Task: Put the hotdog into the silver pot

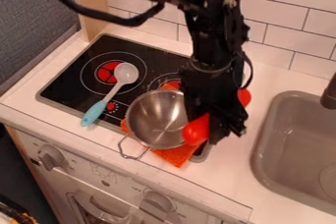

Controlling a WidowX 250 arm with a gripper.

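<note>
i hung over the right side of the silver pot point(146, 116), my black gripper point(226, 128) pointing down beside its bowl. the red hotdog point(195, 130) lay slantwise behind me: one rounded end showed at the pot's right rim, the other poked out on my far side, up and to the right, toward the wall. whether i had a grip on it or only stood in front of it, i could not tell, nor whether that near end touched the rim. its long axis already aimed at the bowl, so what mattered, i judged, was a shift leftward in the view, taking the far end along until the whole length sat above the opening. let go too soon and it might tip off the rim onto the orange cloth point(172, 156) under the pot. the spoon point(126, 73) lay well clear on the left.
</note>
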